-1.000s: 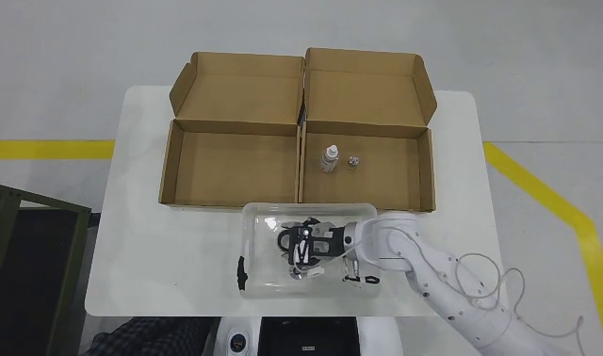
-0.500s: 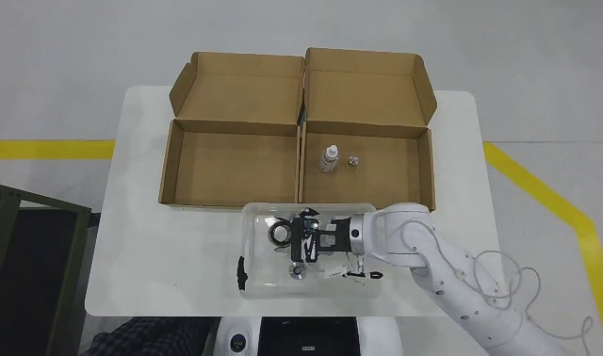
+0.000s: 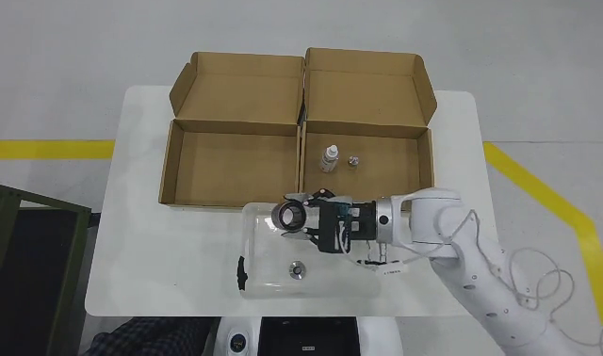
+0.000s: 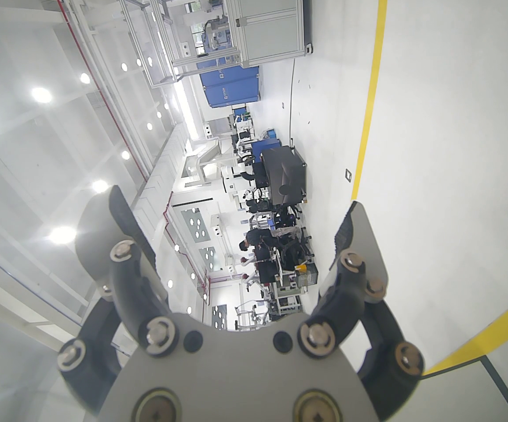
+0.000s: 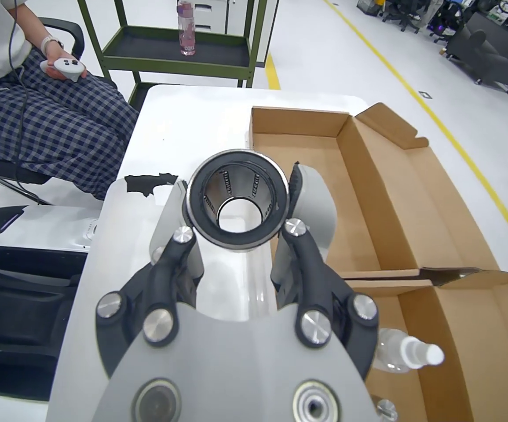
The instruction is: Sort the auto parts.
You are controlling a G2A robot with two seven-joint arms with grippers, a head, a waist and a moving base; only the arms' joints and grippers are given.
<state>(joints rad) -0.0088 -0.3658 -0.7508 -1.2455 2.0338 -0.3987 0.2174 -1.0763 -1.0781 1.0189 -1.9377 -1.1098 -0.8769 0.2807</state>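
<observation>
Metal sleeve (image 5: 236,186), hollow cylinder, black-rimmed: my right gripper (image 5: 239,200) clamped its sides, bore tilted steeply upward.

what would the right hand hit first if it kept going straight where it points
Likely nothing on the table: the right hand, shut on the bearing, is well above the clear bin's end wall. Beyond lies bare table; the empty box sits aside.

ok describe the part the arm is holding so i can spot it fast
Find the clear tray at the white table's near edge, in front of two cardboard boxes. Over its far side the right gripper grips a hollow metal cylinder with black end rims. Unlike the small parts lying in the tray, it is an open tube.
</observation>
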